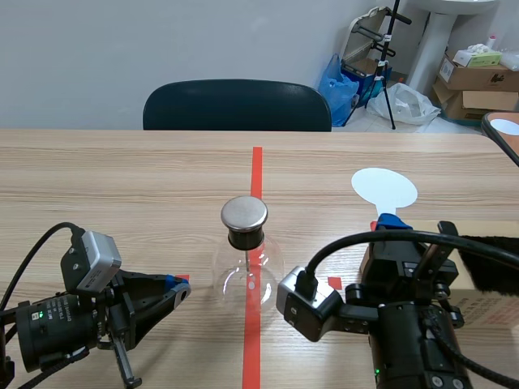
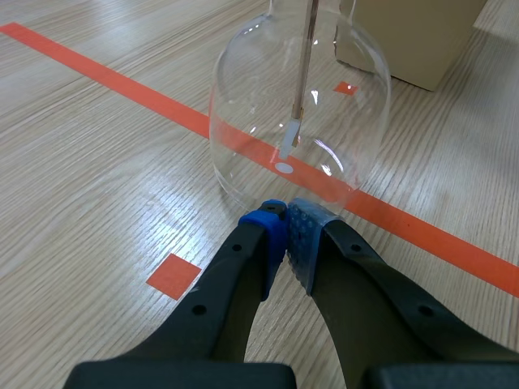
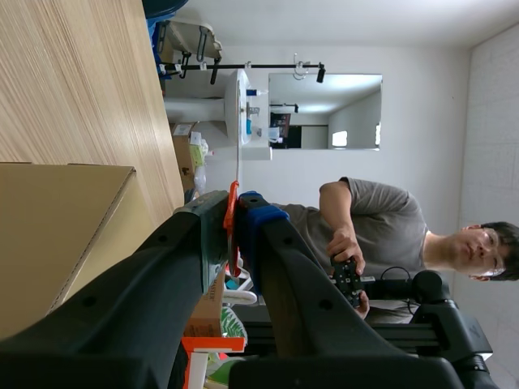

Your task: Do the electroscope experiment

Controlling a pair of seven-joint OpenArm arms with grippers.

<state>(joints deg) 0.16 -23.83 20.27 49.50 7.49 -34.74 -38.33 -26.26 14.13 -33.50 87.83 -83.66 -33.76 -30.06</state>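
Standing on the orange-red tape line in the middle of the counter, the glass electroscope carries a round metal cap on a black stopper, with a thin rod hanging inside the bulb. The left gripper sits low over the counter, its blue pads pressed together on nothing, tips just at the foot of the glass. The right gripper is to the electroscope's right, clamped on the orange handle of a round white paddle. A cardboard box sits beside it, and a dark chair stands behind the counter.
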